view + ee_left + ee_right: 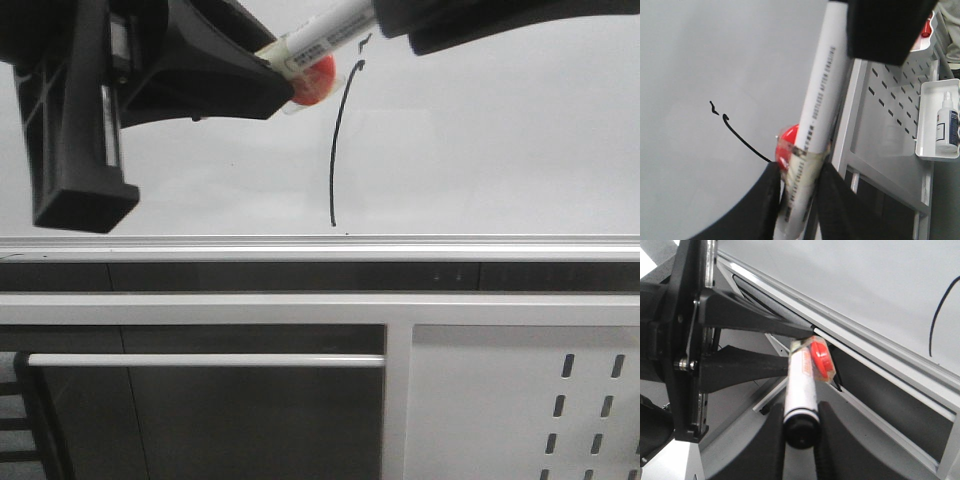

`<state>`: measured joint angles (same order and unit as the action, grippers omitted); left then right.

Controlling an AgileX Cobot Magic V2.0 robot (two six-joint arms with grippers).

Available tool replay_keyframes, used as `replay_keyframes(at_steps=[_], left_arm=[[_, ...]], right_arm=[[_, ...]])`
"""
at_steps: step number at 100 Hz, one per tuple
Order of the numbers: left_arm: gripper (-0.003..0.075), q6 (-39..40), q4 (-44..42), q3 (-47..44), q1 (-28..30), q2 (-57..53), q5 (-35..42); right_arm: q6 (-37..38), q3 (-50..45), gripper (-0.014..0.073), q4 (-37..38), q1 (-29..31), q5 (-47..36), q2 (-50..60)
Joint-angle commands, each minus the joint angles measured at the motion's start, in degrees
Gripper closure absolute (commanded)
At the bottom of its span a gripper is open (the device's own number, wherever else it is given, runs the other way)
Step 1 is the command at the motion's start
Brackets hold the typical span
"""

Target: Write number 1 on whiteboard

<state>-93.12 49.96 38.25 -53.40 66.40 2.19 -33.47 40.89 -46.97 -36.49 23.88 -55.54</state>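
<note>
Both grippers clamp one white marker: left gripper closed on the red-cap end, right gripper closed on the other. Behind, the number 1 sits on the whiteboard, bottom just above the frame rail.

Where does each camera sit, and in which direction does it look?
Front view: behind the arms, facing forward at the whiteboard and the number 1; left gripper and right gripper show.
Left wrist view: on the left arm, looking along its fingers at the marker.
Right wrist view: on the right arm, likewise.
Shared: marker and number 1 in all three.
</note>
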Motion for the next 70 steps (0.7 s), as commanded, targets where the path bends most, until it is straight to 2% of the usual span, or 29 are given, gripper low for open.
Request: replay_keyframes(at_steps=[1, 7, 38, 45, 51, 52, 54, 56, 57, 63, 70], left_arm=[[0.0647, 0.34, 1.00, 2.11, -0.52, -0.79, 2.50], [0.0741, 0.34, 0.98, 2.11, -0.52, -0.79, 2.50], [0.0739, 0.34, 1.70, 2.11, -0.52, -1.74, 3.73], [0.0739, 0.34, 2.67, 2.11, -0.52, -2.22, 3.78], [0.0739, 0.34, 3.82, 2.11, -0.52, -2.61, 3.78], [0.0739, 0.34, 3.96, 2.11, -0.52, -2.62, 3.78], [0.0739, 0.34, 4.10, 2.11, -0.52, -2.62, 3.78], [0.0739, 0.34, 4.32, 2.11, -0.52, -2.62, 3.78], [0.0739, 0.34, 4.38, 2.11, -0.52, -2.62, 3.78], [0.0739, 0.34, 5.17, 2.11, -0.52, -2.87, 3.78], [0.0739, 0.34, 7.96, 2.11, -0.52, -3.16, 4.10]], right_arm=[[-0.18, 1.61, 0.0644, -1.04, -0.16, -3.13, 0.74], [-0.18, 1.61, 0.0644, -1.04, -0.16, -3.13, 0.74], [-0.18, 1.61, 0.0627, -1.04, -0.16, -3.73, 0.74], [-1.18, 1.61, 0.0545, -1.04, -0.16, -3.96, 0.74], [-1.30, 1.61, 0.0411, -0.91, -0.16, -3.96, 0.74], [-1.30, 1.61, 0.0360, -0.78, -0.16, -3.96, 0.74], [-1.30, 1.61, 0.0342, -0.65, -0.16, -4.06, 0.74], [-1.30, 1.61, 0.0275, -0.53, -0.16, -4.29, 0.74], [-1.30, 1.61, 0.0275, -0.53, -0.16, -4.32, 0.74], [-1.30, 1.61, 0.0139, -0.53, -0.16, -4.58, 0.74], [-1.30, 1.61, 0.0079, -0.53, -0.16, -5.36, 0.74]])
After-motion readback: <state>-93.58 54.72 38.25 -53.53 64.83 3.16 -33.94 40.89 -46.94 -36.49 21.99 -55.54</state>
